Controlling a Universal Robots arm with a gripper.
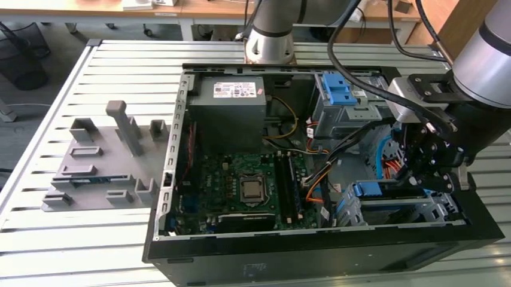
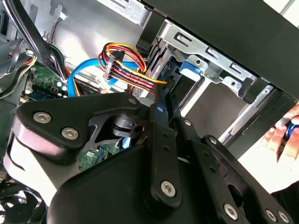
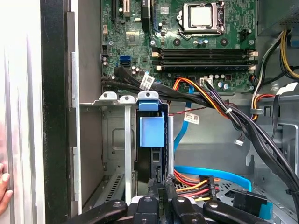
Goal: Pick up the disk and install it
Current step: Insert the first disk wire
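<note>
Open computer case (image 1: 172,179) lying on its side on a slatted metal table (image 1: 96,78), with the robot arm reaching into the drive-bay corner at the exterior view's right. Inside the case: grey power-supply box (image 1: 236,113), green motherboard (image 1: 248,185), and the metal drive cage (image 3: 114,135) beside the case wall.

The disk (image 3: 152,140) stands edgewise in a slot of the drive cage, only its blue carrier frame and a dark edge showing; in the exterior view the blue frame (image 1: 369,189) sits just below the gripper. It appears already seated, or very nearly so.

The gripper (image 3: 161,196) hangs directly over the disk's outer end, its fingers drawn close together with almost no gap; whether they pinch the carrier's edge or merely rest against it cannot be told. Bundled cables (image 3: 210,102) run close past the cage.

Handling, as a judgement: a metal-cased drive is rigid and fairly heavy for its size, smooth-faced and shock-sensitive. The plastic frame flexes slightly. The best hold is across the thin edges near the frame end, keeping it square to the slot.

A person's fingers (image 2: 285,137) are near the case's outer wall.
</note>
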